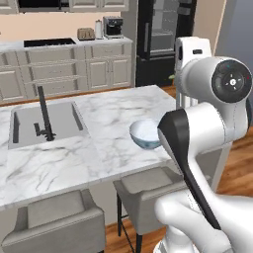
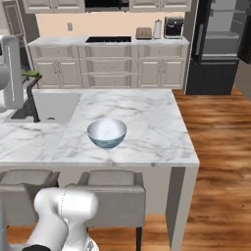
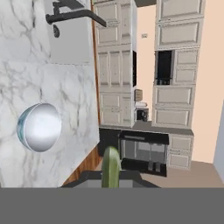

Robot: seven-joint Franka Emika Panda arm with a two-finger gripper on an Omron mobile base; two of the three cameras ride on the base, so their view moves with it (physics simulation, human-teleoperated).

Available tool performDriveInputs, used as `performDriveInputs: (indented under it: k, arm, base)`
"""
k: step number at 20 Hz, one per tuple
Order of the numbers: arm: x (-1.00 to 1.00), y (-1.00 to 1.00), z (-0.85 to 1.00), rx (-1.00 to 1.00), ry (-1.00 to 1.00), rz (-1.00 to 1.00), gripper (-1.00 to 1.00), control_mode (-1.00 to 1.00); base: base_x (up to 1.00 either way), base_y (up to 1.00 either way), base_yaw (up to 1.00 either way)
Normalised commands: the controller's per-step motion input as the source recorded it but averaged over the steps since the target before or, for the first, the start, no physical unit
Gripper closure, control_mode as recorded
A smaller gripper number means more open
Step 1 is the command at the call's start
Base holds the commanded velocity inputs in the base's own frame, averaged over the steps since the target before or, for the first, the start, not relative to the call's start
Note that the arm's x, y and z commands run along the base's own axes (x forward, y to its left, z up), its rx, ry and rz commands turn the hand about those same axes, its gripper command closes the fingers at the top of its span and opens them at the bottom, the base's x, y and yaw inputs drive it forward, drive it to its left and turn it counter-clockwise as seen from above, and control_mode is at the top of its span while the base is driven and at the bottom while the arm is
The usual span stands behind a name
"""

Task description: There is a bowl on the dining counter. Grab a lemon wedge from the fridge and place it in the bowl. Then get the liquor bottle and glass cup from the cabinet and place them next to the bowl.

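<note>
**Lemon wedge held above the island, bowl waiting below**

Lemon wedge [image 3: 111,165], a yellow-green sliver, stands between the two dark finger tips at the bottom of the hand view, and the gripper [image 3: 111,175] is closed tight on it. In the right base view a small green tip of the same wedge [image 2: 32,74] pokes out from behind the white arm at the far left, level with the wall drawers behind it.

The bowl [image 2: 107,132] sits on the dining counter [image 2: 147,127], toward the near edge and to the right of the sink [image 2: 51,105]. It is white inside with a blue-grey outer wall, upright, and nothing shows inside it. In the left base view the bowl [image 1: 146,132] is partly covered by the arm's dark elbow. From the hand camera the bowl [image 3: 39,127] lies well to one side of the wedge, not beneath it.

A black faucet [image 1: 43,113] rises at the sink's edge. Two grey stools [image 2: 115,193] are tucked under the near side of the counter.

The fridge [image 2: 220,44] stands at the far right, past the wood floor, its doors open and grey shelves showing. Beside it on the wall counter are a toaster [image 2: 143,33] and a coffee machine [image 2: 173,27].
</note>
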Motion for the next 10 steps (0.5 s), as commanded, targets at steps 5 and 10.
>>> performDriveInputs:
  k: [5,10]
  arm:
    - [0.0,0.0,0.0,0.0,0.0,0.0,1.0,1.0]
    - [0.63,0.0,0.0,0.0,0.05,-0.02,1.0,-1.0]
  base:
    - [0.43,0.02,-0.09]
    - [0.1,0.0,-0.01]
